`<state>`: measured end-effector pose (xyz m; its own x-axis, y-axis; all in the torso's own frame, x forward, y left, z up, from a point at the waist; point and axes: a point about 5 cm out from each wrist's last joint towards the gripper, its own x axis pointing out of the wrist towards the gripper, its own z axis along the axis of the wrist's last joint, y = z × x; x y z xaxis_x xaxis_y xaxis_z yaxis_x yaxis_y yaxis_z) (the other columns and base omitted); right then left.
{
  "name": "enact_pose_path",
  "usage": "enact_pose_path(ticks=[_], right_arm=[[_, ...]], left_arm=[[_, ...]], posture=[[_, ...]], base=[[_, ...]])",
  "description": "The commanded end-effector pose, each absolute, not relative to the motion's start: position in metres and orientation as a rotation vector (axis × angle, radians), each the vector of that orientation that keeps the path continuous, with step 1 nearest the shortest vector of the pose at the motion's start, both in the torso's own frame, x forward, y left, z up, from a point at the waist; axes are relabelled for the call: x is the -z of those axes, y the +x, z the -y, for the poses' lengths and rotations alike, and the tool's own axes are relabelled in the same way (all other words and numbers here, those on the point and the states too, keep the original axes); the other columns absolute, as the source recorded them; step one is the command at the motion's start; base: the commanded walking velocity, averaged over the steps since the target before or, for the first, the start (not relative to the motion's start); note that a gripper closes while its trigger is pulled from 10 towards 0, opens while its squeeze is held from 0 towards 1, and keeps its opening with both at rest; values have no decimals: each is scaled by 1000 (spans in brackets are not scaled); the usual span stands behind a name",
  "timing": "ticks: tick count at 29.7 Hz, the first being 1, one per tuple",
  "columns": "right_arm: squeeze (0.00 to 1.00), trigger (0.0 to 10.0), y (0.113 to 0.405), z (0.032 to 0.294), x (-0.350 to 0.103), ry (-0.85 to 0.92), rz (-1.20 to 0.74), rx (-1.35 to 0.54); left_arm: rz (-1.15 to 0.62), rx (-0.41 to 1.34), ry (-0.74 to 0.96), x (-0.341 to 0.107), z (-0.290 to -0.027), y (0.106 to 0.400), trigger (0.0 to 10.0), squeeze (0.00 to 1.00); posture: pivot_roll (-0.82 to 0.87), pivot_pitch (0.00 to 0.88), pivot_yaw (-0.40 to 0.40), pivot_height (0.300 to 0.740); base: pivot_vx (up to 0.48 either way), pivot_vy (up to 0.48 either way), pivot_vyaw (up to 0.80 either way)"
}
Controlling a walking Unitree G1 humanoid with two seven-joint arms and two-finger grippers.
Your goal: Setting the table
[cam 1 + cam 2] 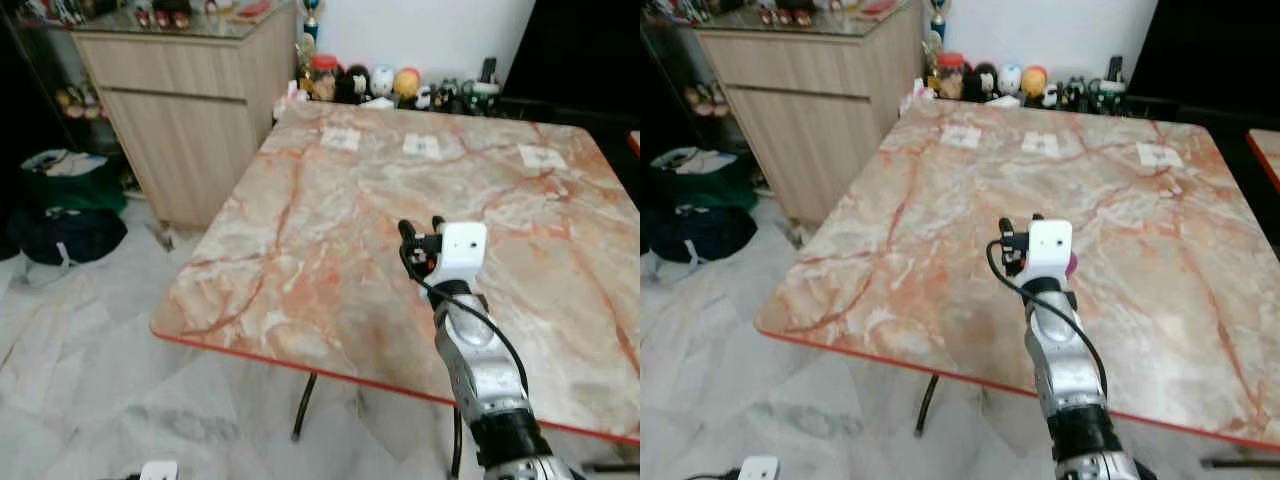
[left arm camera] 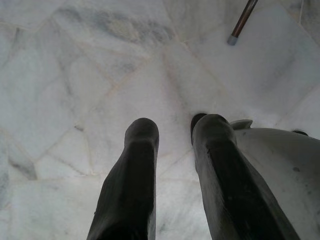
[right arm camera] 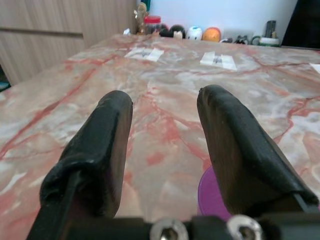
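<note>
Right wrist view: you are seeing the right gripper (image 3: 165, 135) holding its fingers apart over the marble table (image 1: 330, 200), with nothing between them.
Purple object (image 3: 212, 197): it is sitting on the tabletop just under one finger; what it is cannot be told.
Table edge: the red rim (image 1: 250, 355) is running just behind your wrist.
Open room: bare marble is stretching ahead to three paper slips (image 1: 421, 146).
Left gripper (image 2: 175, 145): it is hanging over the floor (image 2: 60, 75), fingers parted.
</note>
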<state>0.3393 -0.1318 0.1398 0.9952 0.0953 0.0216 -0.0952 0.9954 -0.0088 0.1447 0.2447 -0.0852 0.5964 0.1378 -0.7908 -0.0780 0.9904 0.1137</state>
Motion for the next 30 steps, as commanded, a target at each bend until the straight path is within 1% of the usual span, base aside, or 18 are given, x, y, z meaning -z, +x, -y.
enact_pose_path(ticks=[1,4,6,9,10,13,15,19,25,30], right_arm=[[0,10000,338,133,-146,-53,-7,-102],[0,10000,338,136,-147,-60,-53,-77],[0,10000,337,138,-152,-24,-118,-44],[0,10000,334,137,-157,-73,-149,-51],[0,10000,333,136,-159,-118,-169,-70],[0,10000,332,137,-155,-116,-210,-71],[0,10000,332,137,-153,-112,-220,-72],[0,10000,335,141,-149,-172,-254,-74],[0,10000,336,146,-152,-184,-304,-37],[0,10000,337,144,-150,-181,-320,-48]], left_arm=[[-948,-121,76,87,-246,140,10000,0],[-953,-117,82,87,-246,140,10000,0],[-951,-124,77,87,-246,140,10000,0],[-953,-120,78,87,-246,140,10000,0],[-954,-118,78,87,-246,140,10000,0],[-956,-117,76,88,-245,139,10000,0],[-956,-116,75,88,-245,139,10000,0],[-958,-115,71,88,-244,139,10000,0],[-962,-113,71,88,-244,139,10000,0],[-966,-109,74,88,-244,139,10000,0]], posture=[[-14,21,-10,740],[-14,20,-12,740],[-14,20,-14,740],[-19,22,-14,740],[-20,24,-16,740],[-20,23,-18,740],[-20,23,-18,740],[-15,23,-20,740],[-16,21,-19,740],[-17,21,-20,740]], base=[[0,0,0],[0,0,0],[0,0,0],[0,0,0],[0,0,0],[0,0,0],[0,0,0],[0,0,0],[0,0,0],[0,0,0]])
